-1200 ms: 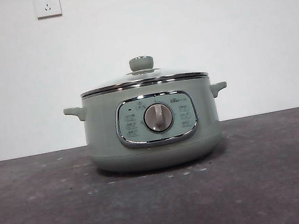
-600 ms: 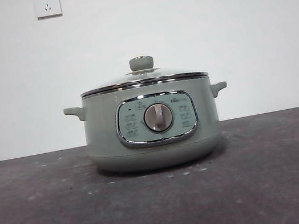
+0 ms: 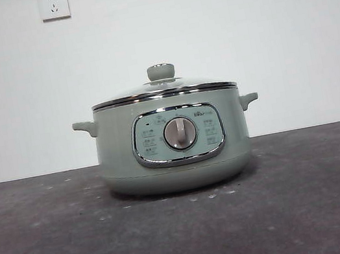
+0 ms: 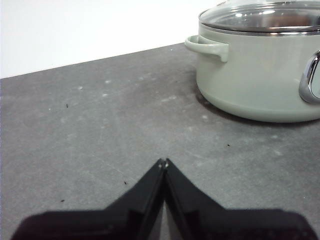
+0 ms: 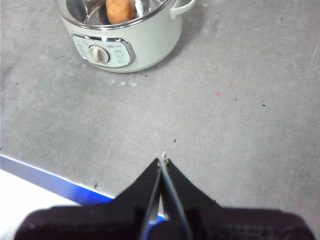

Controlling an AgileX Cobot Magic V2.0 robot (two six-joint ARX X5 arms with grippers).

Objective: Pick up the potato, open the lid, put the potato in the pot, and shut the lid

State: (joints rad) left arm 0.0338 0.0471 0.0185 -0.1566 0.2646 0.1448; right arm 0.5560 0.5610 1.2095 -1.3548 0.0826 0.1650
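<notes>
The sage-green pot (image 3: 173,143) stands at the middle of the table with the glass lid (image 3: 163,88) seated on its rim. In the right wrist view the orange-brown potato (image 5: 120,10) shows through the lid inside the pot (image 5: 125,42). The potato is hidden in the front view. My left gripper (image 4: 163,162) is shut and empty, low over the table some way from the pot's side handle (image 4: 207,46). My right gripper (image 5: 162,161) is shut and empty, high above the table's front part, well away from the pot. Neither arm shows in the front view.
The dark grey table (image 3: 316,206) spreads around the pot. Its front edge with a blue strip (image 5: 45,175) shows in the right wrist view. A white wall with two sockets (image 3: 53,4) stands behind.
</notes>
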